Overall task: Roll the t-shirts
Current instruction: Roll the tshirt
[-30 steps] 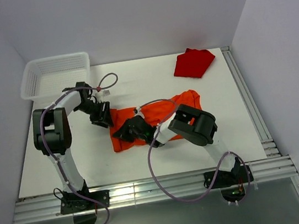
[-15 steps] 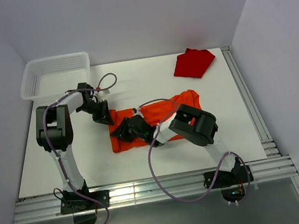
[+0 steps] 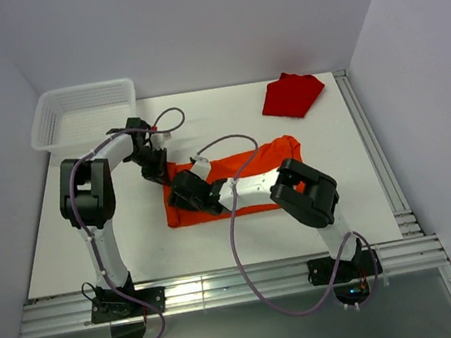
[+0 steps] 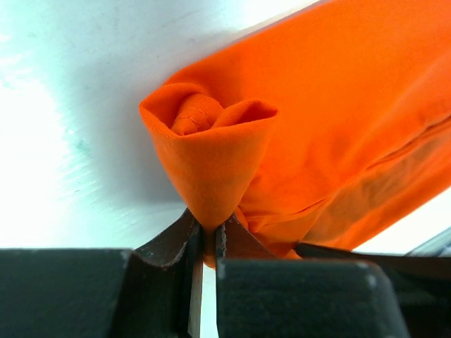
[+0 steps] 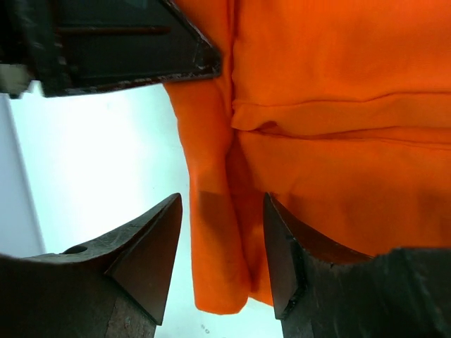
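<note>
Wrist views alone revealing left gripper [image 4: 209,238] pinching curled corner of bright orange cloth t-shirt [image 4: 338,105], right gripper [image 5: 222,203] gaping astride its edge.

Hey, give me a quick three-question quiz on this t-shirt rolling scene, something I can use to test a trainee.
1. True or false: the left gripper is shut on a bunched edge of the orange t-shirt.
2. Fill in: the right gripper has its jaws ___ astride a fold of the orange t-shirt.
3. Where is the red t-shirt? A) at the far right of the table B) under the orange t-shirt C) in the right gripper

Key: 1 true; 2 open; 3 A.
</note>
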Available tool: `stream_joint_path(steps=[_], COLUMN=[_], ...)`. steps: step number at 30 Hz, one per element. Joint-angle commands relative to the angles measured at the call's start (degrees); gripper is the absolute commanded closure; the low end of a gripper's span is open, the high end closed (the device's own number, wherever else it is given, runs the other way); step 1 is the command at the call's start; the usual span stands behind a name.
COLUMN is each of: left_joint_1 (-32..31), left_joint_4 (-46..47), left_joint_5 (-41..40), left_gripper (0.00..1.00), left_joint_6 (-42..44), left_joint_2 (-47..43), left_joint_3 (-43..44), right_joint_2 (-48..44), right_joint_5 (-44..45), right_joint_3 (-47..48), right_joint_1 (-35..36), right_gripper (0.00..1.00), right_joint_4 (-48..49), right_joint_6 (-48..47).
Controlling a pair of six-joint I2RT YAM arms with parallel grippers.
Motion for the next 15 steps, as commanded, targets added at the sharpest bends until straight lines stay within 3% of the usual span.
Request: stream_joint_path(steps=[1,15], left_joint_1=[-1.09,-5.14], left_joint_4=[-0.32,-3.31], left_joint_5=[-7.17,-12.45], left_gripper=[1.00,1.00], left_joint_6=[1.03,-0.11], left_joint_2=[-0.95,1.16], left_joint_3=[2.19,6.32], right_joint_2=[-2.63,8.00], right_joint_5=[7.01,11.49], right_joint_3=[5.76,23.33], right_joint_1=[1.05,3.16], right_gripper=[0.43,0.48], right_joint_4=[-10.87,-21.16], right_joint_6=[-3.36,-7.76])
